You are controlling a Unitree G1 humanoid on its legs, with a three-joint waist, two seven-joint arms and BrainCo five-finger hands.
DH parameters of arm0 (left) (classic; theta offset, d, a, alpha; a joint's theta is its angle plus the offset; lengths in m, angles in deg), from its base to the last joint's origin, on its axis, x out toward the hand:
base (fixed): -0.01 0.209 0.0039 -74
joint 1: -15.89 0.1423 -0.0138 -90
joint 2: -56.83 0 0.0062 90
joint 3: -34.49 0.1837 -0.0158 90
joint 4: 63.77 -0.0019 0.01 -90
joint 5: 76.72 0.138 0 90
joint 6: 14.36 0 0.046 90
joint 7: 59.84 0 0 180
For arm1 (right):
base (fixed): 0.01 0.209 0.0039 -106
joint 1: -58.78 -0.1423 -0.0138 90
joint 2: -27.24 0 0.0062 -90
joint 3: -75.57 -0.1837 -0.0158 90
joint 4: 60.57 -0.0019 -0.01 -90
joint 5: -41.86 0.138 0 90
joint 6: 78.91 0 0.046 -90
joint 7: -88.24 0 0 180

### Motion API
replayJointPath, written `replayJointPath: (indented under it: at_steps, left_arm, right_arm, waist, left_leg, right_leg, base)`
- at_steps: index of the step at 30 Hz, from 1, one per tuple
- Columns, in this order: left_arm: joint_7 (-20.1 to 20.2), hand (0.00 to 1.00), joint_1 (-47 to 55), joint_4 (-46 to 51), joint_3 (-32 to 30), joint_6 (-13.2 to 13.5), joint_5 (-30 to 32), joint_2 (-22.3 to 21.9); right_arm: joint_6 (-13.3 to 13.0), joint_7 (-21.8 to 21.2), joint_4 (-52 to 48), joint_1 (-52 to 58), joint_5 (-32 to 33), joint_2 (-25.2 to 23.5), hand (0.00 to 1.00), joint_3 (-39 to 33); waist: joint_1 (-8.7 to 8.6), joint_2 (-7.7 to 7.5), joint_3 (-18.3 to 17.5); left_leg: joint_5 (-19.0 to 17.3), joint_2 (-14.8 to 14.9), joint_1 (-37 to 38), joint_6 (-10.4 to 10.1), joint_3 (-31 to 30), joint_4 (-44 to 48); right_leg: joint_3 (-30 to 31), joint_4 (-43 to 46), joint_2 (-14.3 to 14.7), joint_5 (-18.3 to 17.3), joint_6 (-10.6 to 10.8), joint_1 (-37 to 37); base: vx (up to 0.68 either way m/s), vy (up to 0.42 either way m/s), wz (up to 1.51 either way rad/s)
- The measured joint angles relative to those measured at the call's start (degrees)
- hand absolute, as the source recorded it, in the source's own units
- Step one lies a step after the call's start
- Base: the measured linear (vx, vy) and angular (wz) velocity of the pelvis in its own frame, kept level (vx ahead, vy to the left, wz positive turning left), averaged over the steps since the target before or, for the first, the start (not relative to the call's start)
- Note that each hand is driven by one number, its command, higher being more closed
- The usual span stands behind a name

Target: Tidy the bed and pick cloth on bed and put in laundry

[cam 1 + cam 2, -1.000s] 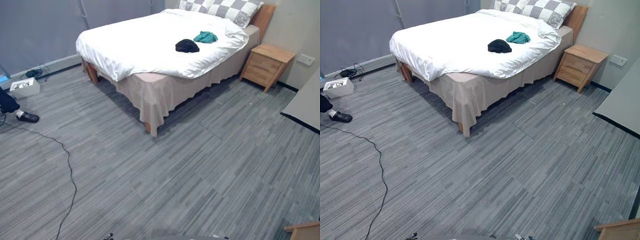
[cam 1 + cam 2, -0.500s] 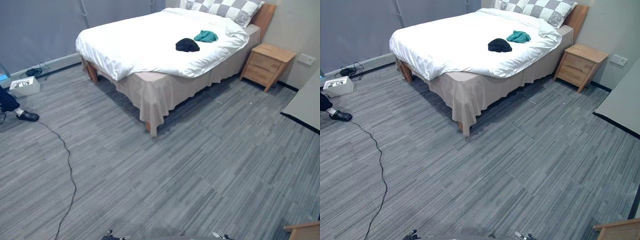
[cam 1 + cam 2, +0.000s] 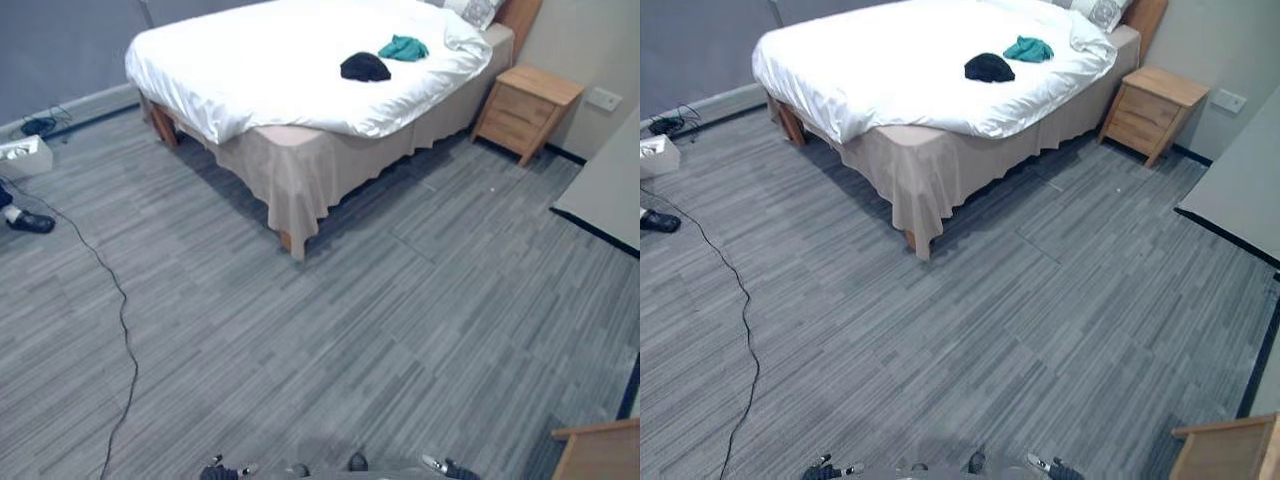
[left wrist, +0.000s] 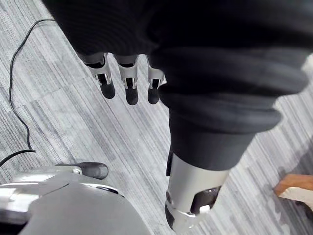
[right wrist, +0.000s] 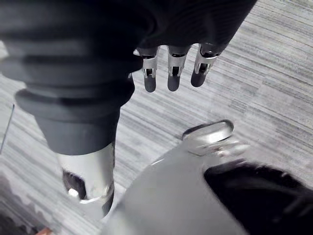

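Bed (image 3: 260,60) bears black cloth (image 3: 365,67) and teal cloth (image 3: 403,47), well apart from left robot hand (image 4: 130,83) and right robot hand (image 5: 173,68), both released.

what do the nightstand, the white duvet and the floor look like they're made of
The nightstand looks like light wood or veneer, matte; warm tan panels with drawer lines. The white duvet: soft fabric, likely cotton; it puffs and folds at the edges. The floor: grey streaked tiles, carpet or vinyl, can't tell; faint seams, no glare.

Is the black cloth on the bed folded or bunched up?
Bunched up: the black cloth lies as a rounded lump on the white duvet.
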Motion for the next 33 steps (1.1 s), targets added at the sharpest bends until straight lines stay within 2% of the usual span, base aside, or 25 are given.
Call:
replayJointPath:
  at_steps: [3, 5, 6, 7, 8, 9, 10, 11, 12, 13, 14, 15, 16, 17, 19, 21, 22, 23, 24, 25, 27, 29, 30, 31, 33]
  left_arm:
    - [0.65, 0.00, 0.07, 0.49, -1.24, 0.30, 0.11, -0.82]
    - [1.16, 0.00, -0.75, 0.60, -2.06, 0.23, 0.16, -1.92]
    - [1.15, 0.00, -0.94, 0.59, -2.12, 0.17, 0.15, -2.05]
    - [1.09, 0.00, -1.18, 0.57, -2.60, -0.09, 0.16, -2.29]
    - [1.10, 0.00, -1.32, 0.55, -3.39, -0.16, 0.16, -2.53]
    - [1.06, 0.00, -1.88, 0.53, -4.30, -0.16, 0.22, -3.79]
    - [1.12, 0.00, -2.21, 0.52, -4.46, -0.16, 0.27, -4.51]
    - [1.23, 0.00, -2.42, 0.32, -4.64, -0.06, 0.35, -5.32]
    - [1.68, 0.00, -3.50, 0.51, -4.94, 0.30, 0.53, -6.86]
    - [2.17, 0.00, -3.75, 0.73, -5.85, 0.39, 0.11, -7.69]
    - [2.73, 0.00, -3.79, 0.85, -6.02, 0.61, 0.07, -7.83]
    - [2.96, 0.00, -3.79, 0.69, -5.73, 0.78, 0.00, -7.58]
    - [3.29, 0.00, -3.79, 0.81, -5.54, 0.87, -0.08, -7.43]
    - [3.72, 0.00, -3.81, 1.56, -5.44, 0.92, -0.35, -7.01]
    - [3.86, 0.00, -3.76, 2.89, -5.13, 1.72, -0.43, -6.49]
    - [4.65, 0.00, -3.74, 4.32, -3.92, 3.10, -1.00, -6.62]
    - [4.71, 0.00, -3.66, 4.39, -3.92, 3.37, -1.14, -6.74]
    - [4.61, 0.00, -3.36, 4.54, -3.96, 4.07, -1.79, -6.84]
    - [4.49, 0.00, -3.29, 4.65, -3.92, 4.36, -2.41, -6.98]
    - [4.36, 0.00, -3.20, 4.82, -3.91, 4.42, -2.50, -6.98]
    - [3.59, 0.00, -3.20, 4.82, -4.00, 4.30, -2.53, -6.95]
    - [3.52, 0.00, -3.42, 4.87, -4.28, 3.80, -2.95, -6.87]
    - [3.33, 0.00, -3.53, 4.84, -4.39, 3.43, -3.14, -6.81]
    - [2.45, 0.00, -3.79, 4.43, -4.95, 2.42, -3.18, -6.76]
    - [2.26, 0.00, -3.87, 4.31, -5.52, 1.81, -3.14, -6.43]
  right_arm:
    - [-0.01, 1.02, -0.20, 0.64, 1.30, -0.48, 0.00, -2.39]
    - [-0.42, 1.42, -0.42, 0.22, 2.55, -0.35, 0.00, -4.53]
    - [-0.49, 1.75, -0.39, 0.30, 3.20, -0.29, 0.00, -4.71]
    - [-0.75, 2.34, -0.37, 0.92, 3.89, -0.76, 0.00, -6.09]
    - [-0.97, 2.42, -0.37, 1.27, 3.95, -0.87, 0.00, -6.43]
    - [-1.31, 2.46, -0.46, 1.41, 3.92, -0.32, 0.00, -6.94]
    - [-1.51, 2.48, -0.62, 1.87, 3.88, -0.01, 0.00, -7.39]
    - [-1.52, 2.53, -0.78, 2.28, 3.72, -0.01, 0.00, -8.63]
    - [-1.42, 2.61, -0.26, 1.48, 3.44, -0.10, 0.00, -9.60]
    - [-1.43, 2.56, -0.25, 1.21, 2.88, -0.13, 0.00, -10.27]
    - [-1.47, 2.50, -0.21, 1.16, 1.32, -0.06, 0.00, -10.77]
    - [-1.69, 2.50, 0.25, 1.08, 0.07, 0.20, 0.00, -10.63]
    - [-1.75, 2.50, 0.72, 0.80, -0.72, 0.47, 0.00, -10.30]
    - [-1.84, 2.51, 2.54, -0.29, -2.19, 1.15, 0.00, -8.98]
    - [-2.35, 2.33, 4.75, -1.71, -3.48, 1.76, 0.00, -6.57]
    - [-3.46, 1.95, 4.63, -3.96, -4.24, 2.56, 0.00, -5.70]
    - [-3.69, 1.83, 4.64, -4.61, -4.69, 2.66, 0.00, -5.68]
    - [-3.91, 1.49, 4.43, -5.23, -5.28, 2.72, 0.00, -5.35]
    - [-3.89, 0.92, 3.99, -5.41, -5.31, 2.72, 0.00, -5.29]
    - [-3.84, 0.80, 3.95, -5.59, -5.30, 2.74, 0.00, -5.24]
    - [-3.73, 0.80, 3.55, -5.10, -5.22, 2.36, 0.00, -5.19]
    - [-3.61, 0.83, 3.50, -4.58, -5.37, 2.44, 0.00, -3.79]
    - [-3.59, 0.82, 3.49, -4.77, -5.64, 2.44, 0.00, -3.29]
    - [-3.53, 0.62, 3.69, -6.81, -7.71, 2.13, 0.00, -3.18]
    - [-3.69, 0.32, 3.96, -8.35, -8.07, 1.29, 0.00, -3.34]
  waist:
    - [-0.06, 0.76, -0.02]
    - [0.21, 2.90, 1.01]
    - [0.28, 3.24, 1.32]
    - [0.31, 3.54, 1.68]
    - [0.29, 3.66, 1.79]
    - [0.12, 5.02, 2.20]
    - [-0.31, 5.90, 1.79]
    - [-1.11, 6.89, 0.45]
    - [-1.11, 6.88, 0.46]
    - [-1.13, 7.04, 0.42]
    - [-1.21, 7.28, 0.26]
    - [-1.41, 7.27, 0.48]
    - [-1.46, 7.43, 0.56]
    - [-1.33, 7.00, 0.87]
    - [-0.75, 5.59, 1.44]
    - [0.87, 5.95, 1.69]
    - [1.01, 6.02, 1.76]
    - [1.40, 6.27, 1.86]
    - [2.05, 6.49, 1.93]
    - [2.16, 6.48, 1.93]
    - [1.92, 6.29, 2.00]
    - [1.84, 5.55, 1.79]
    - [1.84, 5.16, 1.51]
    - [1.89, 4.90, 1.48]
    - [1.59, 3.67, 1.88]
  left_leg:
    - [-1.32, 1.57, 1.45, -1.01, -0.67, 0.11]
    - [-4.18, 5.54, 0.97, -3.20, 0.21, 2.09]
    - [-5.16, 6.48, 1.13, -4.05, 0.54, 2.80]
    - [-8.35, 8.61, 2.81, -6.43, 1.94, 4.12]
    - [-9.40, 9.26, 4.29, -7.16, 2.29, 4.09]
    - [-10.98, 11.33, 6.82, -6.11, 2.93, 3.38]
    - [-11.73, 12.76, 8.20, -4.47, 3.39, 2.57]
    - [-10.47, 13.49, 9.54, 0.14, 2.85, 2.76]
    - [-5.67, 15.28, 6.92, -2.30, 2.64, 10.32]
    - [-3.13, 16.39, 5.13, -3.31, 1.78, 14.60]
    - [2.58, 18.19, 2.62, -3.88, -0.19, 23.17]
    - [5.50, 20.24, -1.54, -5.15, -2.30, 34.66]
    - [4.93, 21.09, -3.85, -5.41, -2.93, 40.17]
    - [2.71, 21.05, -7.16, -6.27, -2.80, 47.22]
    - [0.17, 18.78, -11.00, -6.17, -0.68, 47.22]
    - [-1.58, 12.52, -17.60, -5.34, 1.96, 35.72]
    - [-1.41, 10.94, -18.86, -5.42, 2.87, 31.00]
    - [0.24, 8.62, -19.62, -6.14, 6.77, 19.00]
    - [4.04, 7.76, -19.63, -5.13, 13.84, 8.73]
    - [6.03, 7.73, -19.57, -4.53, 18.21, 5.64]
    - [8.20, 7.25, -18.93, -1.86, 31.73, 0.28]
    - [10.95, 4.62, -18.28, 4.31, 34.49, -1.35]
    - [10.21, 3.49, -17.99, 6.02, 34.17, -0.95]
    - [9.26, 1.22, -16.96, 9.78, 33.24, -1.25]
    - [8.55, -0.88, -15.29, 11.59, 31.15, -1.03]
  right_leg:
    - [-2.64, -16.37, -3.35, 0.71, -0.82, 2.26]
    - [-4.87, -33.41, -3.18, 5.99, -1.77, 2.31]
    - [-5.20, -36.55, -3.25, 7.66, -1.25, 2.31]
    - [-4.92, -40.78, -4.17, 9.96, -0.33, 2.86]
    - [-5.74, -40.38, -4.63, 11.46, 0.14, 3.24]
    - [-7.46, -36.45, -3.37, 14.23, -0.39, 3.07]
    - [-8.49, -33.32, -2.59, 13.90, -0.32, 2.41]
    - [-9.55, -28.20, -1.63, 11.41, -3.55, 0.58]
    - [-9.55, -25.23, -0.67, 8.89, -6.03, 0.39]
    - [-9.55, -24.95, 0.19, 7.88, -6.74, 1.32]
    - [-9.53, -25.19, 2.12, 5.79, -7.94, 3.71]
    - [-9.70, -26.95, 4.32, 4.53, -8.83, 7.37]
    - [-9.69, -28.52, 5.39, 4.27, -9.08, 9.76]
    - [-9.63, -32.04, 6.72, 4.21, -9.48, 14.96]
    - [-9.51, -37.15, 7.35, 4.49, -9.92, 22.25]
    - [-8.17, -41.93, 7.57, 3.37, -9.32, 27.28]
    - [-8.01, -42.33, 7.46, 3.11, -9.28, 27.64]
    - [-7.78, -43.47, 7.39, 2.57, -9.43, 29.16]
    - [-8.32, -45.05, 7.74, 2.27, -9.33, 31.29]
    - [-8.70, -45.99, 7.94, 1.94, -8.86, 32.49]
    - [-11.33, -48.61, 8.40, 0.15, -6.80, 37.28]
    - [-13.76, -48.34, 7.38, -3.29, -4.90, 40.55]
    - [-14.43, -46.28, 6.25, -4.24, -3.93, 39.99]
    - [-14.33, -27.07, 1.84, -7.64, 1.82, 32.33]
    - [-12.63, -10.34, -2.49, -7.13, 4.85, 25.74]
  base:
    - [0.18, -0.100, 0.11]
    - [0.32, -0.206, -0.27]
    - [0.41, -0.358, -0.50]
    - [0.40, -0.379, -0.41]
    - [0.56, -0.509, -0.47]
    - [0.35, -0.295, -0.19]
    - [0.55, -0.418, -0.07]
    - [0.56, -0.417, -0.04]
    - [0.67, -0.515, -0.15]
    - [0.57, -0.448, -0.39]
    - [0.56, -0.392, -0.36]
    - [0.56, -0.357, -0.28]
    - [0.55, -0.303, -0.08]
    - [0.53, -0.255, 0.03]
    - [0.48, -0.197, 0.01]
    - [0.43, -0.090, -0.22]
    - [0.38, -0.005, -0.32]
    - [0.32, 0.046, -0.22]
    - [0.36, 0.066, -0.12]
    - [0.41, 0.108, 0.19]
    - [0.47, 0.153, 0.67]
    - [0.50, 0.172, 0.78]
    - [0.50, 0.211, 0.49]
    - [0.50, 0.226, 0.44]
    - [0.46, 0.217, 0.70]
